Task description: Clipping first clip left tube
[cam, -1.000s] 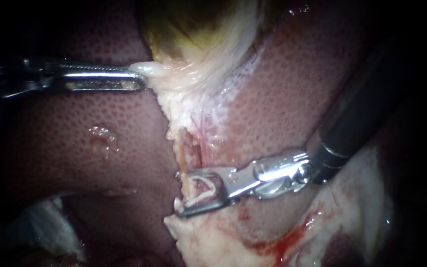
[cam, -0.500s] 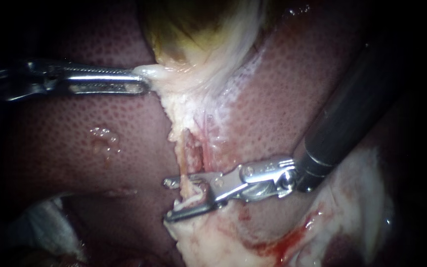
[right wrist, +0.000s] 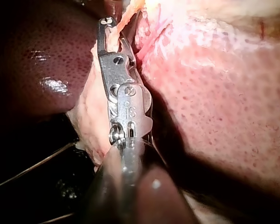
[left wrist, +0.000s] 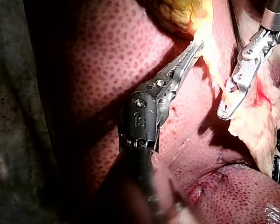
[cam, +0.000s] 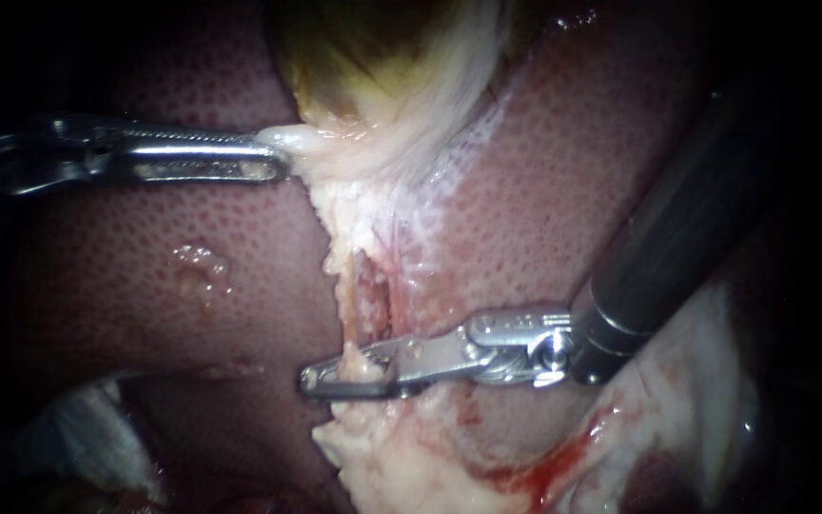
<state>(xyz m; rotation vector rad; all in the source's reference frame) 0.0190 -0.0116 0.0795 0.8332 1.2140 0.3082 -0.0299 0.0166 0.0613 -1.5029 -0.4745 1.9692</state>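
A pale, ragged tube point(cam: 365, 300) runs down from the gallbladder point(cam: 363, 57) between the liver lobes. My right instrument point(cam: 325, 379) comes in from the upper right, and its jaws lie nearly together across the tube's lower end, shut on it from both sides. In the right wrist view these jaws point(right wrist: 108, 30) pinch a pale strand of the tube point(right wrist: 126, 14). No clip shows clearly between them. My left instrument point(cam: 283, 154) is shut on whitish tissue at the gallbladder's neck and holds it to the left. The left wrist view shows those jaws point(left wrist: 195, 47) and my right instrument point(left wrist: 225, 108).
Dark red liver point(cam: 145, 247) lies on both sides of the tube. Torn whitish tissue point(cam: 401, 457) with a streak of blood point(cam: 544, 466) sits below the right jaws. White gauze point(cam: 97, 428) shows at the lower left.
My right instrument's jaws have gone from wide apart around the tube to nearly together on it, and have slid a little leftward. The left instrument has hardly moved.
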